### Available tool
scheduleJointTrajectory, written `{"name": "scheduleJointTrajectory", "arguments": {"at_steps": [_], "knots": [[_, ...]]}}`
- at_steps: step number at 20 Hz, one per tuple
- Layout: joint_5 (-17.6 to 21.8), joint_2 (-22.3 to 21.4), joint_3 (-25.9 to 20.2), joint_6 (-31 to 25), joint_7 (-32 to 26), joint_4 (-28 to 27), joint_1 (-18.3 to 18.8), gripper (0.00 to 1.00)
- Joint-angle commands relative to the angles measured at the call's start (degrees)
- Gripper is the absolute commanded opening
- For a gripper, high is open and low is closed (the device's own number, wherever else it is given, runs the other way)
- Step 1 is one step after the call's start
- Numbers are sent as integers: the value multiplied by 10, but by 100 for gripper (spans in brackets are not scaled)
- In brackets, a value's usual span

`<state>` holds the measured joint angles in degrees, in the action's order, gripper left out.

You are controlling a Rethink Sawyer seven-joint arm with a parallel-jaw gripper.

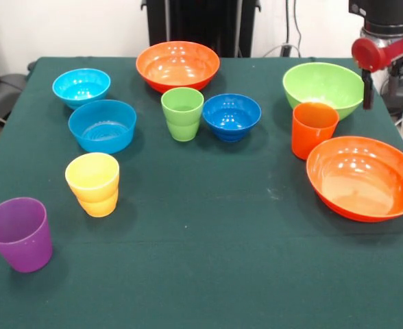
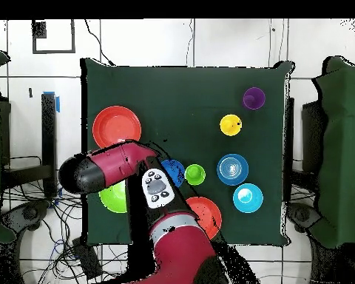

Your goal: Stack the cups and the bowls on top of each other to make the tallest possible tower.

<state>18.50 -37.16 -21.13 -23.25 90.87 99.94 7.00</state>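
Green cloth covers the table (image 1: 201,274), and on it every cup and bowl stands alone, so no stacking is done yet: the purple cup (image 1: 19,234) and yellow cup (image 1: 93,184) are near, the orange cup (image 1: 314,129) is beside an orange bowl (image 1: 363,177). The whole tower remains to be built. The arm (image 2: 110,166) hangs over the lime bowl (image 1: 323,88), and its pincer is open.

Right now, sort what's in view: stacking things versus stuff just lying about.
Job: purple cup, yellow cup, green cup, orange cup; two orange bowls, lime bowl, dark blue bowl, two light blue bowls.
Not the job: cables, blue tape.
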Motion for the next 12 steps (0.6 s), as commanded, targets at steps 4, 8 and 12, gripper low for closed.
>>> {"name": "scheduleJointTrajectory", "arguments": {"at_steps": [4,8,12], "knots": [[23,40,-13,-30,9,-46,-12,100],[31,48,-9,-22,7,-43,-11,100],[39,64,-7,-13,2,-46,-10,100]]}}
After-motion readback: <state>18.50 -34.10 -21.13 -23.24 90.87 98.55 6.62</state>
